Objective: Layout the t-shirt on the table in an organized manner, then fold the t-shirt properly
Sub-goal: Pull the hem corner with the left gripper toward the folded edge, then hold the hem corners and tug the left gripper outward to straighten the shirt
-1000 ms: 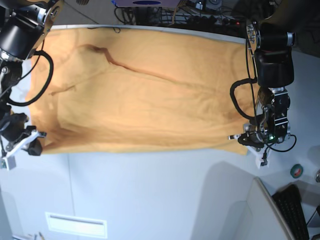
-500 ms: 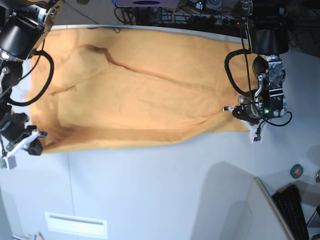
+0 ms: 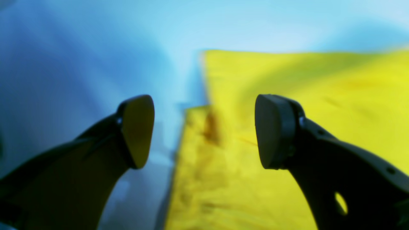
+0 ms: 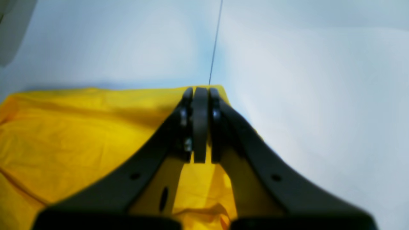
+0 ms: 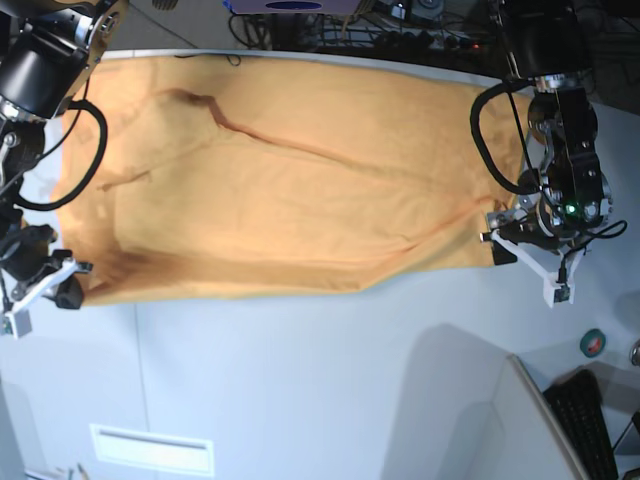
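The orange-yellow t-shirt (image 5: 290,200) lies spread wide across the far half of the white table (image 5: 300,380), with a long crease running through it. My left gripper (image 5: 525,265) hangs open just past the shirt's right end; in the left wrist view its fingers (image 3: 204,131) stand wide apart over the shirt's edge (image 3: 287,80), with nothing between them. My right gripper (image 5: 68,283) sits at the shirt's near left corner. In the right wrist view its jaws (image 4: 200,92) are pressed together at the very tip of that corner (image 4: 80,134).
A dark seam line (image 4: 215,41) crosses the table. A roll of tape (image 5: 594,341) and a black keyboard (image 5: 590,420) lie at the near right, beside a raised white panel (image 5: 500,420). Cables (image 5: 400,30) crowd the back edge. A small white plate (image 5: 150,448) sits near left.
My left gripper carried the shirt's near right corner toward the back, then opened, let it go and shifted right. The right gripper has stayed where it was.
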Tool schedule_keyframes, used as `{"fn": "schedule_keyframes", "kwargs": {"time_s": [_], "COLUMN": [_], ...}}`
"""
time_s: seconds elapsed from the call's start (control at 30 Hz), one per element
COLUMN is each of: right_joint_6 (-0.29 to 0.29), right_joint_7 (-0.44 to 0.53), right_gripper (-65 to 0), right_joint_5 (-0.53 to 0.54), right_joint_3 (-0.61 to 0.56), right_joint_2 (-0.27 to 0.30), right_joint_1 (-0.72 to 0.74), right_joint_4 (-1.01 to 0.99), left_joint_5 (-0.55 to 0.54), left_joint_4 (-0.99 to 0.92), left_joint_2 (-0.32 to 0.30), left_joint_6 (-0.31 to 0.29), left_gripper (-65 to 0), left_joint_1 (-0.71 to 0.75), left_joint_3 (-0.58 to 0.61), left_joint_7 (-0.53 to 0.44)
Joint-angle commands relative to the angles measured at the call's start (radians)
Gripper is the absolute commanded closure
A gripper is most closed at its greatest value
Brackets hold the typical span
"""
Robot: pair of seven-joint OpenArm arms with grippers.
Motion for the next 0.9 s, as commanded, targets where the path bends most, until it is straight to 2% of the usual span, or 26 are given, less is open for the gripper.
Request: {"fn": "schedule_keyframes", "kwargs": {"time_s": [0.0,0.07,0.23,0.33,0.4,0.57,0.87], "right_joint_6": [0.005,0.005,0.005,0.005,0.005,0.005,0.005], "right_joint_7": [0.027,0.027,0.027,0.027,0.027,0.027,0.027], "right_gripper": [0.0,0.0,0.0,0.0,0.0,0.0,0.0], "right_joint_5": [0.019,0.019,0.019,0.019,0.019,0.019,0.019], "right_joint_3": [0.003,0.003,0.003,0.003,0.003,0.003,0.003], "right_joint_2": [0.012,0.012,0.012,0.012,0.012,0.014,0.014], "right_joint_1": [0.019,0.019,0.019,0.017,0.012,0.006,0.006], "right_joint_4": [0.017,0.017,0.017,0.017,0.017,0.017,0.017], "left_joint_5": [-0.006,-0.006,-0.006,-0.005,-0.005,-0.003,-0.005], "left_joint_4": [-0.043,-0.166,-0.446,-0.537,-0.566,-0.655,-0.759], "left_joint_2": [-0.011,-0.013,-0.028,-0.025,-0.024,-0.027,-0.019], "left_joint_6": [-0.006,-0.023,-0.15,-0.15,-0.15,-0.15,-0.151], "left_gripper": [-46.6,-46.4,-46.4,-46.4,-46.4,-46.4,-46.4], "left_joint_1": [-0.054,-0.117,-0.272,-0.325,-0.338,-0.341,-0.357], "left_joint_3": [-0.007,-0.017,-0.02,-0.069,-0.083,-0.079,-0.078], "left_joint_7": [-0.016,-0.017,-0.023,-0.026,-0.066,-0.171,-0.266]}}
